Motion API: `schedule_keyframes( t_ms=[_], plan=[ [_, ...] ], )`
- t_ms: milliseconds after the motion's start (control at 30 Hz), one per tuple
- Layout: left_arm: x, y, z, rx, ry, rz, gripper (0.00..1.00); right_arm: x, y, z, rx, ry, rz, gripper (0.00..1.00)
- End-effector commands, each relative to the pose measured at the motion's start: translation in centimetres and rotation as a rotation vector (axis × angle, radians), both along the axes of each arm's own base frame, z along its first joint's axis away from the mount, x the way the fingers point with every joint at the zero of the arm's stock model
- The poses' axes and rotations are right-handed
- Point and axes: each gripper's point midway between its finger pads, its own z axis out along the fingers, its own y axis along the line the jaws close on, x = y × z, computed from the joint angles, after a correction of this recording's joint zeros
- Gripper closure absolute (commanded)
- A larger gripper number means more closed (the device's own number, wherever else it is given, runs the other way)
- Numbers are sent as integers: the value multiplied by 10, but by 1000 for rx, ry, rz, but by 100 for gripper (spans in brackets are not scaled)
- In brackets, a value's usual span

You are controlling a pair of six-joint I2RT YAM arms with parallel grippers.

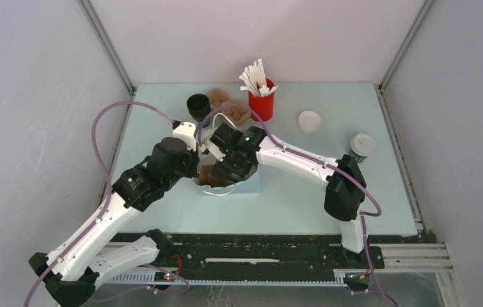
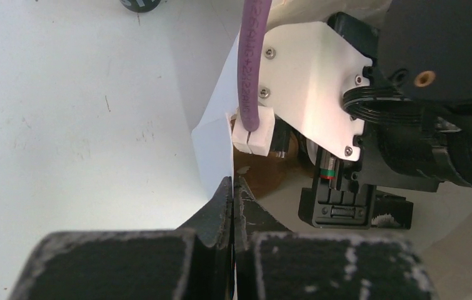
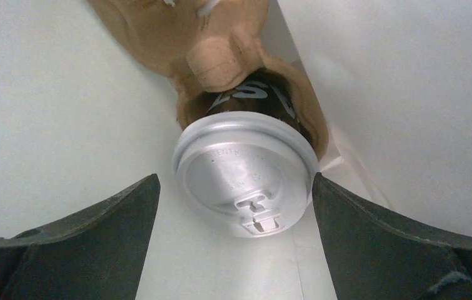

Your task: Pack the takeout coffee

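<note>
the takeout coffee (image 3: 246,178) stands between the jaws of the right gripper (image 3: 234,187). its white lid faces the wrist camera, and its dark body is sunk in a pocket of a brown cardboard carrier (image 3: 220,59) just beyond the fingertips. the jaws stand wide apart, one on each side of the lid, with a clear gap on one side and very little on the other; nothing is clamped. cup and carrier sit inside a white bag (image 3: 408,87), whose walls rise around the jaws. the left gripper (image 2: 232,195) has its jaws together, pinched on the bag's edge.

the step in hand looks like placing the cup in the bag: it is seated and free of the jaws. the next move calls for the right gripper to lift straight out without catching the lid or the bag wall, the left pinch steadying the mouth.

only the right wrist view shows the cup in its pocket; in the top view the arms hide it. only the left wrist view shows the pinch. only the top view shows a second lidded cup (image 1: 362,146), well apart from both grippers.
</note>
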Motion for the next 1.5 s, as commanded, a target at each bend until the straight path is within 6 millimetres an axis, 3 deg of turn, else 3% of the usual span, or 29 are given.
schedule_keyframes(
  t_ms=[0, 600, 867, 1100, 1267, 1467],
  plan=[
    [3, -2, 29, -40, -59, 0, 100, 3, 9, 35, 66, -49, -35, 0],
    [0, -3, 24, -45, -50, -16, 100, -8, 10, 76, 118, -75, -72, 1],
    [-1, -2, 21, -27, -47, -19, 100, -10, 11, 75, 113, -78, -87, 13],
    [1, 0, 23, -15, -55, -14, 100, -10, 18, 103, 213, -107, -102, 14],
    [1, 0, 23, -15, -58, -15, 100, -12, 15, 109, 201, -132, -99, 26],
    [0, -1, 24, -20, -58, -21, 100, -6, 8, 89, 119, -161, -98, 41]
  ],
)
